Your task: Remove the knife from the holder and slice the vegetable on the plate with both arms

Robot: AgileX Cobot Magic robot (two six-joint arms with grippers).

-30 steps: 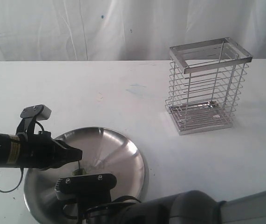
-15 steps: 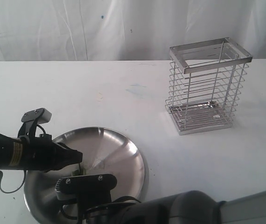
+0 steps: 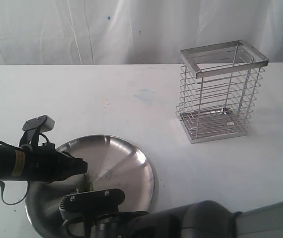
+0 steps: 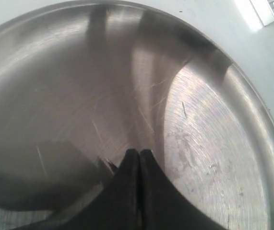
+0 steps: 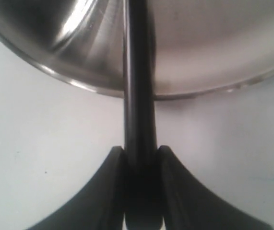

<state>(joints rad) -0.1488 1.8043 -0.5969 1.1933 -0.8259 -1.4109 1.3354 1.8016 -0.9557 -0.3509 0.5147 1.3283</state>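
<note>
The knife (image 5: 139,96) is clamped by its black handle in the right pincer (image 5: 140,152), whose two dark jaws press on either side of it. From there it runs straight out, crosses the rim of the steel plate (image 5: 213,48) and reaches over the plate's shiny floor. From across the room the right arm's bulk at the near edge of the table (image 3: 106,99) hides the knife.

On the plate (image 3: 143,161) lies a small green bit of vegetable (image 3: 85,185), just below the tip of the left pincer (image 3: 84,167), which comes in low from the left edge. I cannot tell whether they touch. That pincer (image 4: 139,154) has its jaws pressed tight together with nothing seen between them, hanging over the plate (image 4: 199,120).

The plate sits by the near edge, left of the middle. The wire holder (image 3: 220,94) stands upright well apart, toward the far right corner.
</note>
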